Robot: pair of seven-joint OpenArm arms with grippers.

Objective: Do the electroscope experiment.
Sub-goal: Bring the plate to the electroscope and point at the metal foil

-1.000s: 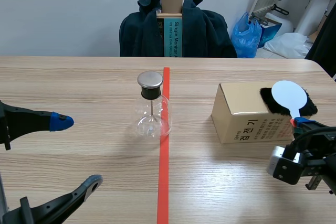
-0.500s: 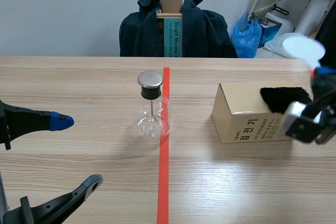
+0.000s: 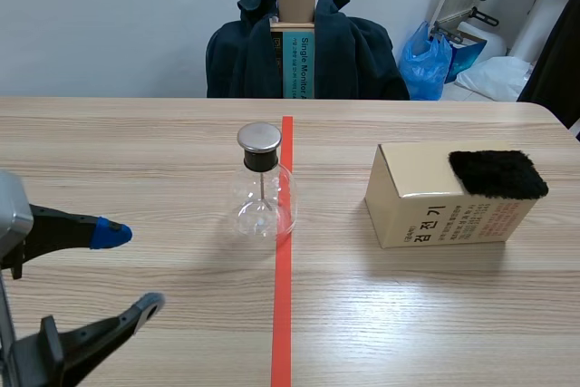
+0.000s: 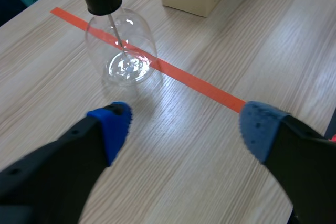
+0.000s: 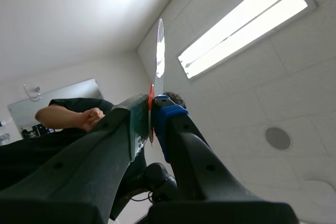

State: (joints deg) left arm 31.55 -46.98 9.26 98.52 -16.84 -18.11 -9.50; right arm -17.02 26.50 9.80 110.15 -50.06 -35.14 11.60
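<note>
The left arm came in low from the near left corner of the table [image 3: 136,142], lying almost level above the wood. The left gripper [image 3: 131,269] faced toward the orange-red tape line [image 3: 283,314]. Its jaws stood wide apart with nothing between them, and one blue pad was well clear of the other. In the left wrist view the left gripper [image 4: 186,124] showed bare table in its gap.

The electroscope flask [image 3: 263,195] stood upright on the table, just left of the tape line and touching its edge, ahead of the open fingers and apart from them. Its long axis was vertical. The metal cap [image 3: 259,138] sat on top over a black stopper, and a thin rod hung straight down from it into the round clear belly. The wrist view showed the flask [image 4: 122,51] the same way, with the tape passing behind its base.

The right wrist camera looked up at the ceiling, so that arm was tipped steeply upward. The right gripper [image 5: 152,106] was closed on the orange handle of a thin white disc paddle [image 5: 159,51]. The paddle's long axis ran in line with the fingers. Its disc end pointed away from them toward the ceiling light [image 5: 244,24] (seen edge-on, it was little more than a sliver). A person [image 5: 63,116] showed beside the fingers.

A cardboard box [image 3: 426,206] lay right of the tape, well apart from the flask, with a black fur pad [image 3: 498,174] on its top.
</note>
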